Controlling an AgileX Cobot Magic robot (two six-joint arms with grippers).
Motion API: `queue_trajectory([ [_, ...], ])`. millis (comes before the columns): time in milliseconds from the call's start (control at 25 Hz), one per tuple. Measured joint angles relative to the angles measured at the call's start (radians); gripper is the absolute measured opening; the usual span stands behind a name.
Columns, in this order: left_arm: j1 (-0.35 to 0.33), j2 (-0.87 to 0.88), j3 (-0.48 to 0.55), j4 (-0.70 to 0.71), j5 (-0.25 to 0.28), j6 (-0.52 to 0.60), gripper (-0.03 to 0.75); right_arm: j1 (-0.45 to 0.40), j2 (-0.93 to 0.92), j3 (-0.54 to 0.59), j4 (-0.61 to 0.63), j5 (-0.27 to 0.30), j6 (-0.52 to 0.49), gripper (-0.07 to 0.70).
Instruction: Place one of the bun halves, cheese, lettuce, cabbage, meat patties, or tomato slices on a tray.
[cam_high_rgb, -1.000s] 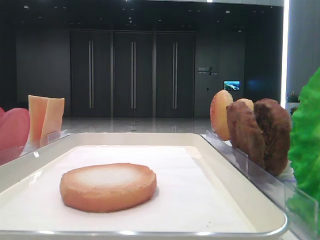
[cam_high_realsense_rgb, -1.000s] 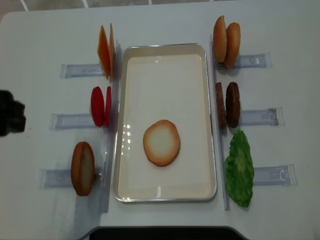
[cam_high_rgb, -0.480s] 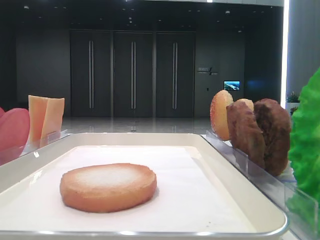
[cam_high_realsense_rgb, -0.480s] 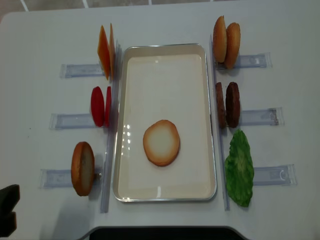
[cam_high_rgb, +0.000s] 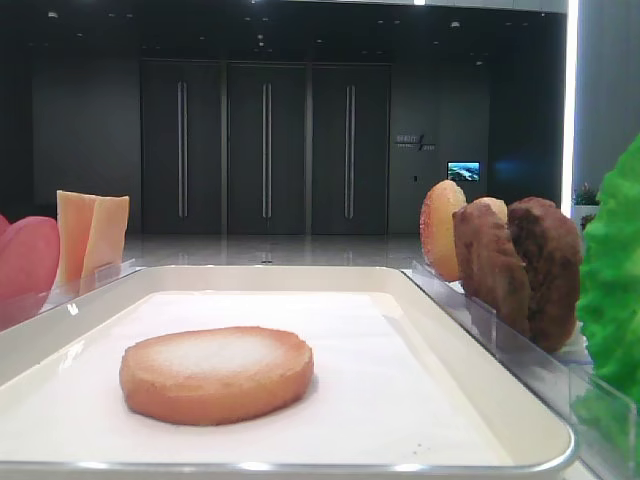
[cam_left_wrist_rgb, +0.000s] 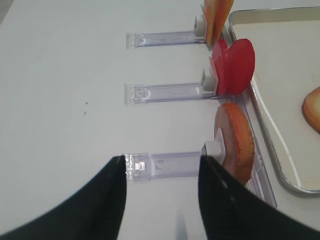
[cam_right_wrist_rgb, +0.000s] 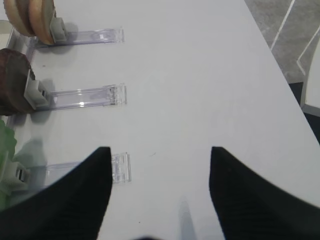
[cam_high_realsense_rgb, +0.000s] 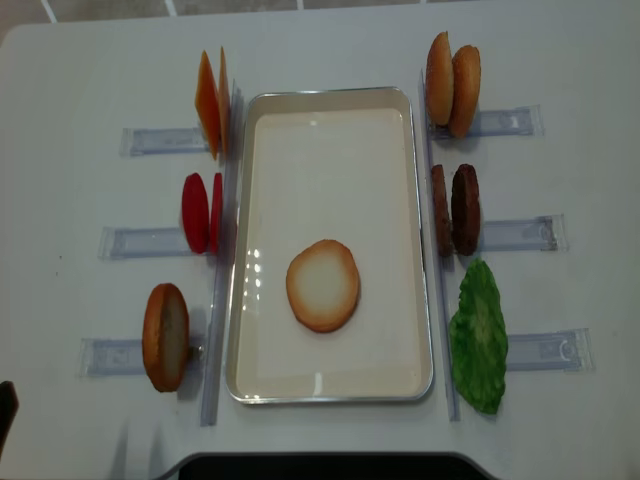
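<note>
Lying flat on the white bottom of the tray (cam_high_realsense_rgb: 330, 390), one bun half (cam_high_realsense_rgb: 322, 285) shows its pale face up, a little in front of the middle. On the left of the tray three clear holders (cam_high_realsense_rgb: 150, 140) stand in a row on the table (cam_high_realsense_rgb: 90, 70). They carry, from far to near, the cheese (cam_high_realsense_rgb: 211, 104), the tomato slices (cam_high_realsense_rgb: 200, 213) and a second bun half (cam_high_realsense_rgb: 166, 337), all standing on edge just beside the tray rim. On the right side a pair of buns (cam_high_realsense_rgb: 452, 84) stands at the far end, then the patties (cam_high_realsense_rgb: 456, 209), then the lettuce (cam_high_realsense_rgb: 478, 337), which leans over its holder.

The left gripper (cam_left_wrist_rgb: 161, 172) is well apart from the tray, above the bare table. Its two dark fingers (cam_left_wrist_rgb: 107, 192) stand wide apart with nothing between them, and the near holder with the upright bun half lies just ahead. The right gripper (cam_right_wrist_rgb: 160, 165) is also spread wide and has nothing in it. It is above the table on the outer side of the right holders, near the end of the lettuce holder (cam_right_wrist_rgb: 75, 170).
</note>
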Motion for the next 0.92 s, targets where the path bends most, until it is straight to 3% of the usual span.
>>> queue_trajectory([
  [920,0.000,0.000,0.003,0.007,0.000,0.000,0.359,0.000,0.000,0.000,0.000,0.000,0.000,0.410],
])
